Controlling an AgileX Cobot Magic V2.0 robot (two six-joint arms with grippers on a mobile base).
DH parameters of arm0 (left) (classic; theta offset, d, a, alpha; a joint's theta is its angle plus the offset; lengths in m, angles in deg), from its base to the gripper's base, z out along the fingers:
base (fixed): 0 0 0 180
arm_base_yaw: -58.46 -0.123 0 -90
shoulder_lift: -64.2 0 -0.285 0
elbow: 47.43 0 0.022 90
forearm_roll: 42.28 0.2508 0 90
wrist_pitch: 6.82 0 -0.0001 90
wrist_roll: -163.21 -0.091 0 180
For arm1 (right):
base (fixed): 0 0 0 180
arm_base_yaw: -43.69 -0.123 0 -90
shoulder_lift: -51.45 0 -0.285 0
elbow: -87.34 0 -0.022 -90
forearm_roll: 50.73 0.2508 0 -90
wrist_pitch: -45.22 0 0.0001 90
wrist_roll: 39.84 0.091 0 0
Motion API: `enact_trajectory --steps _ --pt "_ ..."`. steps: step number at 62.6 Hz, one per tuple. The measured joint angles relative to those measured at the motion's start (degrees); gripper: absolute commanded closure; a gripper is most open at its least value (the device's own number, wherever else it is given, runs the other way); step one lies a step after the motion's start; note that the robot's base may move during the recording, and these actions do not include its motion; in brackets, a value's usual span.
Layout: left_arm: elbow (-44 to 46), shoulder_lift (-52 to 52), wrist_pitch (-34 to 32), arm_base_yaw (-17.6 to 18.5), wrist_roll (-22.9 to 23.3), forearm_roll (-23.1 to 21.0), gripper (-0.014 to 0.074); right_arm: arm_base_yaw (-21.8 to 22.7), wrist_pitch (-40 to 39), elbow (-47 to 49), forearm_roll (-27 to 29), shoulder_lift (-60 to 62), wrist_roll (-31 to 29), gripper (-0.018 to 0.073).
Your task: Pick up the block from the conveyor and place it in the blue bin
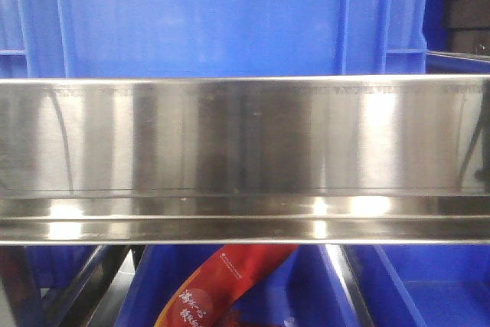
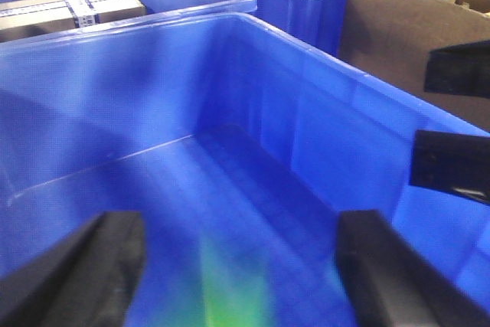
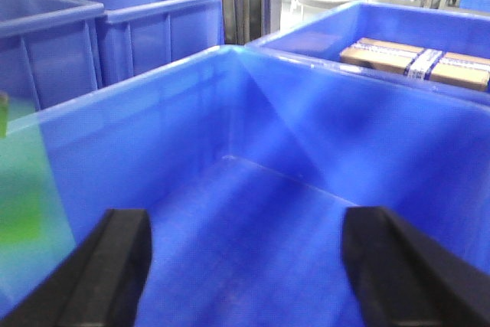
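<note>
Fingers spread wide on both arms, nothing held between them, each hanging over a blue bin.

Left fingers (image 2: 84, 266) stand apart above the blue bin (image 2: 306, 105), and a blurred green-yellow streak (image 2: 233, 289) low between them may be the block dropping or lying inside; it is too smeared to be sure. Right fingers (image 3: 115, 258) are likewise parted and empty over a bin wall (image 3: 321, 128), with a green smear (image 3: 19, 212) at the left edge. The front view shows only a steel rail (image 1: 245, 135), blue crates and a red packet (image 1: 222, 281); the conveyor belt is not visible. Risk, as I judge it: if that streak is not the block, the drop is unconfirmed, and a released block could bounce off the wall.
</note>
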Motion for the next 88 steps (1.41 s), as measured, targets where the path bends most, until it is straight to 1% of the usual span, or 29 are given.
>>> enact_trajectory --steps 4,7,10,11,15,16,23,31,35,40,45,49,58,73,80,88 --pt "0.0 0.0 0.0 0.0 0.0 0.0 0.0311 0.0 0.24 0.09 0.0 0.0 0.0 0.0371" --pt "0.0 0.11 0.0 0.0 0.0 0.0 0.043 0.0 0.85 0.09 0.0 0.46 0.0 0.0483" --pt "0.0 0.44 0.09 0.0 0.0 0.0 0.0521 0.0 1.36 0.09 0.0 1.15 0.0 0.0589" --pt "0.0 0.47 0.09 0.0 0.0 0.0 0.0565 0.0 1.49 0.09 0.0 1.38 0.0 0.0631" --pt "0.1 0.95 -0.04 0.0 0.0 0.0 0.0678 0.0 1.34 0.09 0.0 2.41 0.0 0.0727" --pt "0.1 0.94 -0.13 0.0 0.0 0.0 0.0709 0.0 1.24 0.09 0.0 2.56 0.0 0.0727" --pt "0.23 1.15 -0.45 0.0 0.0 0.0 0.0707 0.0 -0.48 0.09 0.0 2.92 0.0 0.072" --pt "0.23 2.57 0.11 -0.79 0.0 -0.12 0.0707 0.2 -0.77 0.09 0.0 3.92 0.0 0.072" --pt "-0.33 5.33 0.26 -1.03 0.0 -0.12 0.0707 0.46 -0.66 -0.3 0.0 5.79 0.0 0.072" --pt "-2.4 9.85 -2.06 -1.08 0.0 -0.12 0.0707 0.92 -1.01 -1.6 0.0 9.5 0.0 0.072" --pt "-6.04 15.3 -5.11 -1.18 0.0 0.27 0.0707 1.95 -1.42 -4.32 0.0 13.68 0.0 0.072" --pt "-9.66 19.4 -5.99 -1.17 0.0 0.99 0.0707 3.03 -1.68 -7.34 0.0 16.85 0.0 0.072" --pt "-20.62 28.92 -6.24 -1.39 0.0 1.45 0.0707 5.13 -1.66 -16.93 0.0 25.39 0.0 0.072" --pt "-38.55 42.31 -6.26 -1.39 0.0 1.56 0.0707 5.43 -1.55 -35.33 0.0 39.77 0.0 0.0721" --pt "-43.46 46.17 -6.02 -1.39 0.0 1.53 0.0707 5.43 -1.18 -41.11 0.0 45.31 0.0 0.0721" --pt "-45.13 48.77 -5.49 -1.39 0.0 1.68 0.0707 5.43 0.09 -44.14 0.0 49.35 0.0 0.0721"
